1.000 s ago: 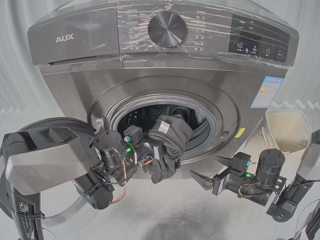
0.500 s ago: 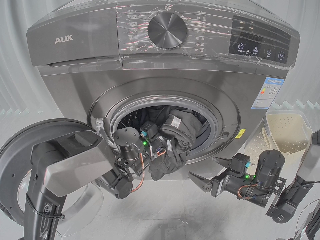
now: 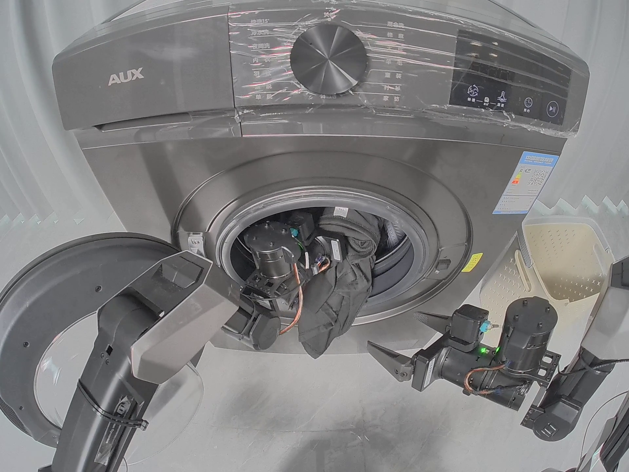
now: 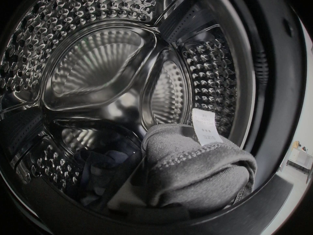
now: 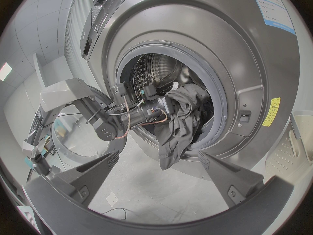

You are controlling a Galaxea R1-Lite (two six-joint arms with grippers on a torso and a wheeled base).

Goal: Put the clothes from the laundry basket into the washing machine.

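At the far left the round, dark-rimmed glass door point(image 3: 49, 309) of the grey metal front-loading washing machine point(image 3: 196, 158) stands swung wide open. The left arm crosses in front of the door and up to the round opening, and the left gripper point(image 3: 335, 245) sits right at the mouth of the perforated steel drum point(image 4: 97, 66). Its jaws are clamped on a dark grey fabric garment point(image 3: 334, 296), bunched around the fingers. The upper fold of the garment lies inside the opening and carries a small white label point(image 4: 203, 128). Its lower part hangs out over the grey rubber door seal point(image 5: 215, 92) and down the front of the machine, with its end clear of the pale floor point(image 3: 314, 414). Deeper in, at the bottom of the drum, lies a heap of dark bluish clothes point(image 4: 97, 167), well apart from the held garment.

To the right and lower, the right gripper point(image 3: 393, 330) hangs in front of the machine below the opening, its two black pointed fingers spread wide with nothing between them; it points toward the hanging cloth and touches nothing. At the far right the cream perforated plastic laundry basket point(image 3: 563, 257) stands just beside the machine's right side, behind the right arm
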